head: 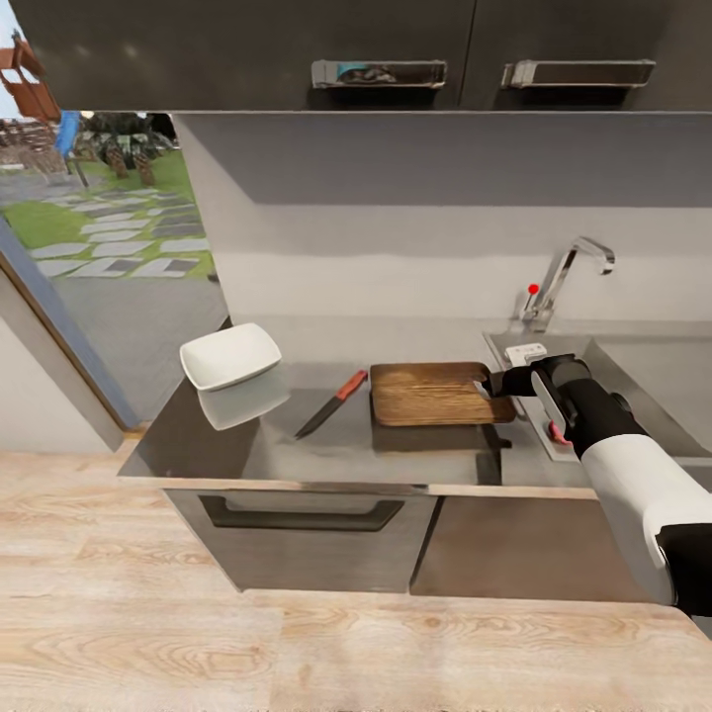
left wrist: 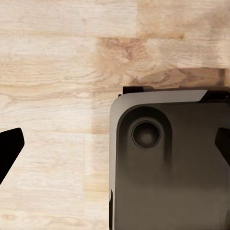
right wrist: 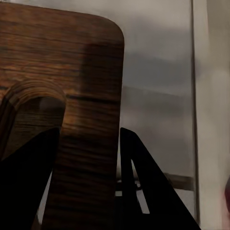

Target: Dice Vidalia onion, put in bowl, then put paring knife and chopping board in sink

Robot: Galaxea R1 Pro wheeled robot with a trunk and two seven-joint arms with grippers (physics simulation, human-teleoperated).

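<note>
Right gripper (head: 491, 384) clamps the chopping board's (head: 435, 393) slot end.
Thin edge pinch, so the board could twist loose before reaching the sink (head: 633, 381).

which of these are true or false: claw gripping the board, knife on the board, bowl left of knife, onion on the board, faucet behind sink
1. The right claw grips the handle end of the chopping board: true, a finger on each side of the strip by the slot.
2. The paring knife lies on the board: false, it lies on the countertop beside it.
3. The bowl is left of the knife: true.
4. An onion sits on the board: false, the board is bare.
5. The faucet stands behind the sink: true.
</note>
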